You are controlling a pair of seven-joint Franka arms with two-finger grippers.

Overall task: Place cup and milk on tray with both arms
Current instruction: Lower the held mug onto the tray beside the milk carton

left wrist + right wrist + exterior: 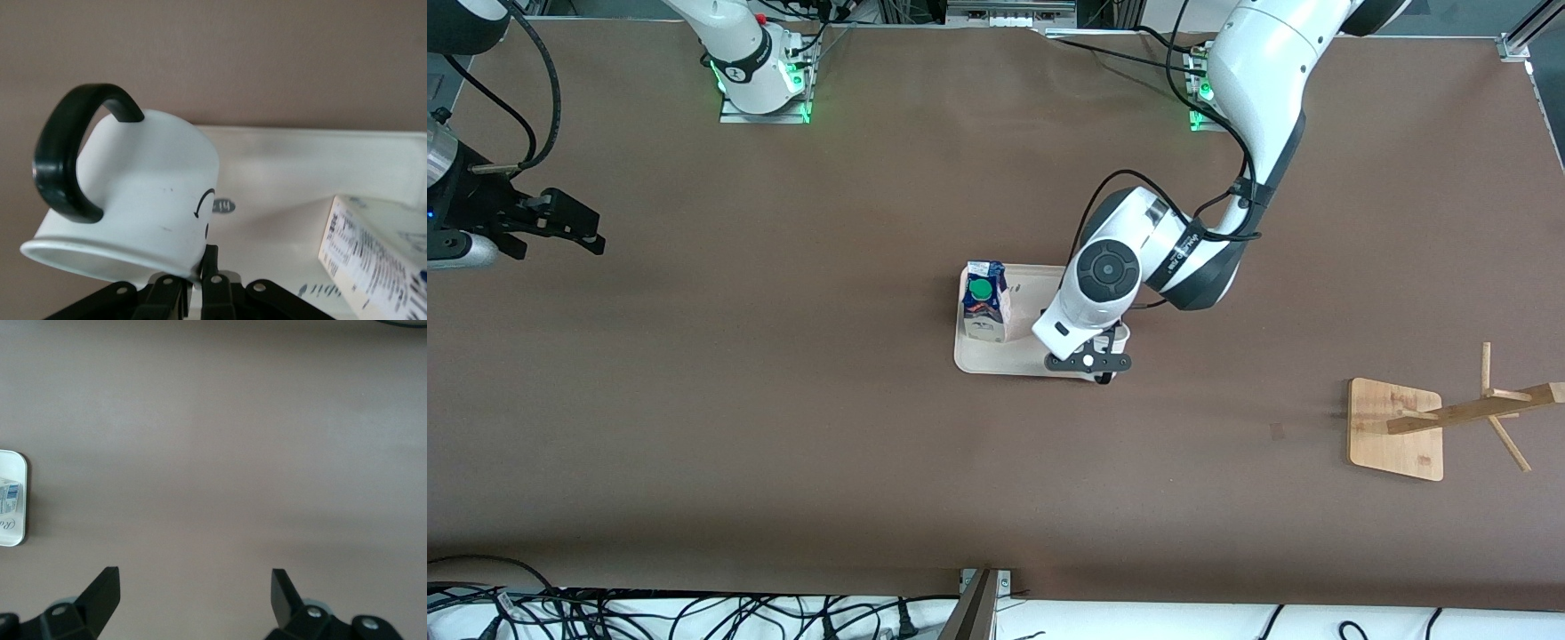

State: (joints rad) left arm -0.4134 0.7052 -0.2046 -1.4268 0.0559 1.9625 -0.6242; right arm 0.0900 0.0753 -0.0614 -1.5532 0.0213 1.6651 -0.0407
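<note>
The cream tray point(996, 360) lies mid-table. The milk point(985, 302), a blue and white carton with a green cap, stands on the tray's end toward the right arm. My left gripper point(1096, 369) is over the tray's other end, shut on the rim of the cup point(1123, 333), which the wrist mostly hides. In the left wrist view the white cup point(143, 193) with its black handle is pinched at the rim by my left gripper point(205, 257), above the tray point(287, 173) and beside the milk point(373, 260). My right gripper point(583, 222) waits open and empty above the table at the right arm's end.
A square wooden rack base point(1394, 428) with a pegged wooden post stands toward the left arm's end, nearer the front camera than the tray. In the right wrist view my right gripper point(193, 580) is over bare brown table, with a tray corner point(13, 463) at the edge.
</note>
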